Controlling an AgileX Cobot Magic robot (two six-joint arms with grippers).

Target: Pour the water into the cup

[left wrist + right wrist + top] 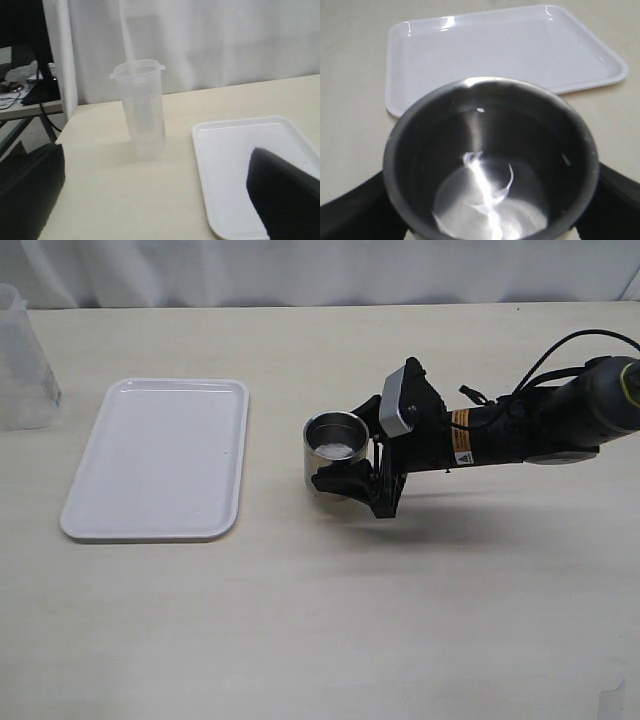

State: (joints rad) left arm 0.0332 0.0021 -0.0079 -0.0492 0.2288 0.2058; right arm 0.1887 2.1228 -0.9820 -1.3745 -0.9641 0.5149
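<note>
The cup [335, 448] is a short steel tumbler standing upright on the table, right of the middle. A shiny film of water [490, 200] lies on its dark bottom. My right gripper [342, 445] reaches in from the right, one black finger on each side of the cup, and the jaws press its wall. The right wrist view looks at a slant into the cup [490, 125]. My left gripper [160, 200] is outside the exterior view. Its two dark fingers [285, 195] stand wide apart, open and empty, over the table near the tray's edge.
A white tray [160, 460] lies left of the cup, also seen as the tray [235, 160] and the tray [495, 50]. A tall translucent plastic container [20, 360] stands at the far left back; the same container [140, 110] is upright beside the tray.
</note>
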